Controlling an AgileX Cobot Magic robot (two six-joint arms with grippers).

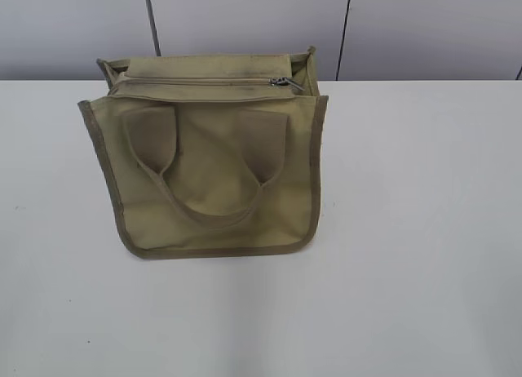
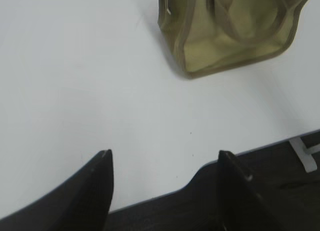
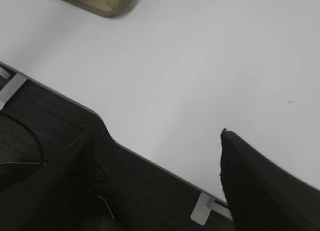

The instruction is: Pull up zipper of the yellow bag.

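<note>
The yellow bag (image 1: 208, 169) lies on the white table (image 1: 408, 230) with its front face and one loop handle toward me. Its zipper (image 1: 196, 82) runs across the top panel, with the silver pull tab (image 1: 285, 82) at the right end. No gripper shows in the exterior view. In the left wrist view my left gripper (image 2: 165, 152) is open and empty over the table's front edge, with the bag (image 2: 235, 36) far off at the upper right. My right gripper (image 3: 158, 132) is open and empty, with only a blurred bag corner (image 3: 100, 0) at the top left.
A grey panelled wall (image 1: 245, 26) stands right behind the table. The dark cut-out front edge of the table (image 2: 200, 191) runs under both grippers, with a white bracket (image 3: 205, 208) fixed to it.
</note>
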